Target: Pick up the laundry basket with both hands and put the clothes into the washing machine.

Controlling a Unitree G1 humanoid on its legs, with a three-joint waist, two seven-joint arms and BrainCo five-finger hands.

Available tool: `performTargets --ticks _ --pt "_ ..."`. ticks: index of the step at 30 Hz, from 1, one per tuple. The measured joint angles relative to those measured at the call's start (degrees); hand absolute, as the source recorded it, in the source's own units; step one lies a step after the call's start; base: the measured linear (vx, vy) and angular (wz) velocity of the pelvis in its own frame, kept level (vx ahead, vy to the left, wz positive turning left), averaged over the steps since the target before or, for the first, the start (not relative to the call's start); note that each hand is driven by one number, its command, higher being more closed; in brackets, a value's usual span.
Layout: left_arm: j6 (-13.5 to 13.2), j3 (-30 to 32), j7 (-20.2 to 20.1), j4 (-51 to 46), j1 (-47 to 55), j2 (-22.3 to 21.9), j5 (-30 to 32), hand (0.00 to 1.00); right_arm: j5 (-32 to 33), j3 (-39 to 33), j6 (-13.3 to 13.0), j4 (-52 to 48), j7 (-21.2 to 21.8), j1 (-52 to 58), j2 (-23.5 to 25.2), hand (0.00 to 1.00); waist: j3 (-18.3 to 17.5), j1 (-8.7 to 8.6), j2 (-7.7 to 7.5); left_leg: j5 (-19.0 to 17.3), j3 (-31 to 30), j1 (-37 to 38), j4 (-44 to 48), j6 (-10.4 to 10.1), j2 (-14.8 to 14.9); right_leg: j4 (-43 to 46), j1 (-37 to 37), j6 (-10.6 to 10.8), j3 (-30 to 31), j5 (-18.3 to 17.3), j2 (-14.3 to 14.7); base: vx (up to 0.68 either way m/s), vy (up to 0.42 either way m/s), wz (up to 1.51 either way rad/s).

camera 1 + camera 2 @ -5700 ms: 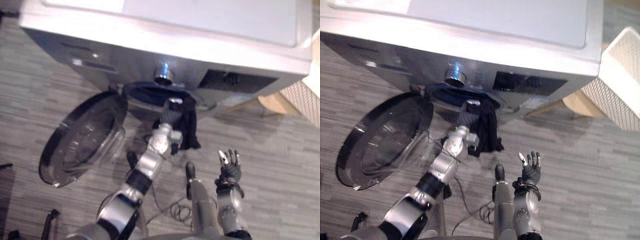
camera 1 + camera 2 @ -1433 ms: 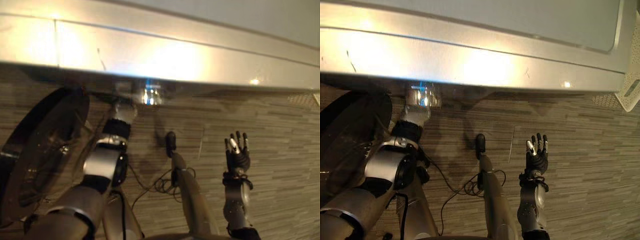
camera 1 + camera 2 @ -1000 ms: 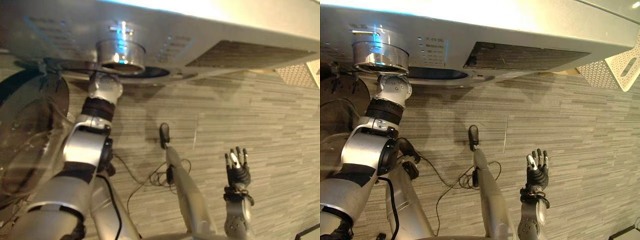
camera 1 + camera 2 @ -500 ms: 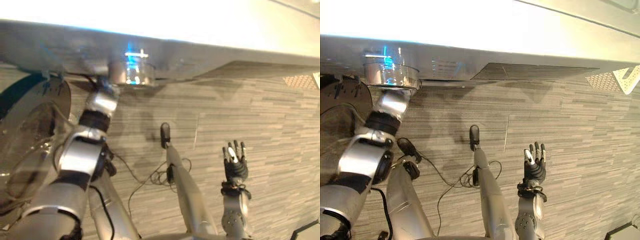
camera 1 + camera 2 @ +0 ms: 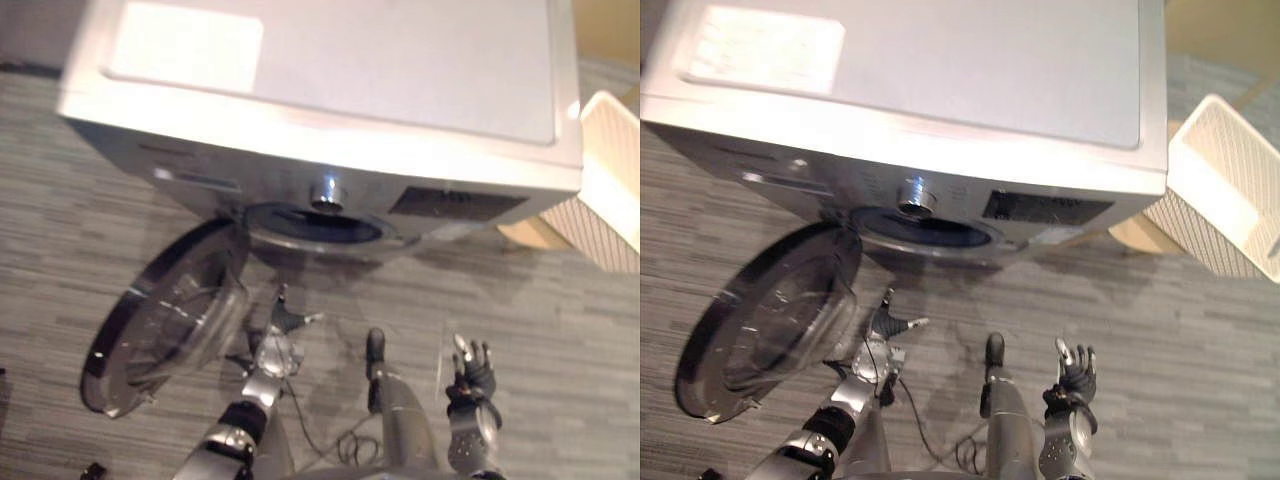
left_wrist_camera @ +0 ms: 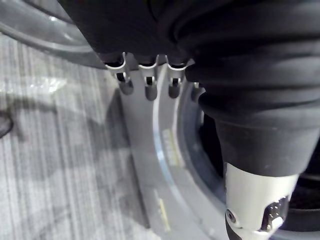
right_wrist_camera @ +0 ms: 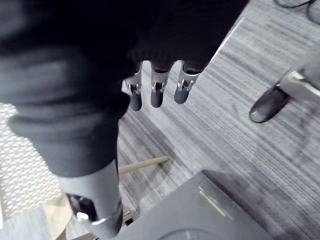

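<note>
The silver washing machine (image 5: 330, 90) stands in front of me. Its round door (image 5: 165, 320) hangs wide open to the left. The drum opening (image 5: 315, 225) looks dark inside, and I cannot tell what lies in it; nothing hangs from its rim. My left hand (image 5: 276, 332) is low in front of the opening, beside the door, open with spread fingers (image 6: 146, 86) and empty. My right hand (image 5: 1076, 382) is raised over the floor further right, open with straight fingers (image 7: 157, 92), holding nothing. The white perforated laundry basket (image 5: 1230, 190) stands right of the machine, away from both hands.
The basket rests on a light wooden stand (image 5: 525, 232) next to the machine's right corner. Grey striped flooring (image 5: 1200, 360) stretches in front of the machine. The open door takes up the floor space at my left.
The camera has pulled back from close under the machine's front to a high look down. My left arm has come out of the drum opening; the hand now sits low before it. Right hand unchanged.
</note>
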Motion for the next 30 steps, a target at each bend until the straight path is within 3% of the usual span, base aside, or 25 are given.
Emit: performTargets --ticks 9,17,22,26,27,29,30 --pt "-3.58 -2.59 -4.13 -12.30 9.92 0.27 -5.02 0.00 -4.10 -2.49 3.61 11.09 -1.13 0.37 1.67 0.00 -8.26 -0.03 0.79 4.16 -0.58 15.84 -12.06 -1.16 -4.08 0.44 11.90 -0.11 -2.75 -4.08 -2.46 0.06 -0.017 0.23" --pt "-4.67 8.82 -4.34 -26.41 19.42 -0.02 -10.69 0.00 -10.76 -4.32 5.18 22.92 -1.86 -2.86 -2.14 0.00 -12.53 -0.10 3.37 8.82 -4.16 22.03 -20.92 -2.02 -3.89 -0.70 17.55 -1.27 -6.96 -5.98 -0.93 0.04 -0.048 0.24" --pt "-4.82 15.66 -2.95 -35.12 24.66 0.91 -13.26 0.00 -16.06 -0.35 6.13 27.47 -1.89 -5.75 -5.10 0.00 -13.25 0.08 3.48 8.89 -7.35 24.01 -21.19 -1.95 -3.74 -2.75 22.48 -2.14 -9.20 -6.11 -0.16 0.03 -0.008 0.29" --pt "-4.99 17.01 -2.09 -38.44 26.41 1.40 -13.35 0.00 -19.18 2.95 6.32 30.15 -2.00 -8.41 -5.92 0.00 -13.33 0.61 3.23 9.73 -10.54 23.18 -20.52 -0.91 -4.46 -1.35 23.59 -3.62 -9.88 -8.14 -0.36 -0.03 0.004 0.48" --pt "-4.98 16.96 -1.99 -41.13 27.33 1.38 -13.36 0.00 -19.74 3.31 6.32 30.17 -2.00 -8.84 -5.62 0.00 -13.08 1.00 2.92 9.66 -10.66 21.90 -17.89 -0.77 -4.85 0.07 23.37 -3.35 -8.58 -10.01 0.01 -0.12 -0.029 0.69" --pt "-5.02 16.51 -2.25 -46.45 28.57 1.03 -13.43 0.00 -19.75 3.36 6.35 30.34 -2.27 -8.89 -5.65 0.00 -12.90 0.98 3.42 11.81 -12.10 21.20 -17.88 1.79 -6.03 1.10 24.02 -5.24 -6.65 -11.51 0.97 -0.11 -0.016 0.89" --pt "-5.20 16.71 -2.30 -50.45 28.93 0.19 -13.56 0.00 -19.74 3.03 6.24 30.46 -2.60 -9.53 -5.27 0.00 -12.67 0.62 2.27 5.28 -10.54 18.67 -8.85 2.70 -6.12 1.46 24.14 -5.45 -8.40 -11.11 -0.30 -0.06 0.043 0.67"
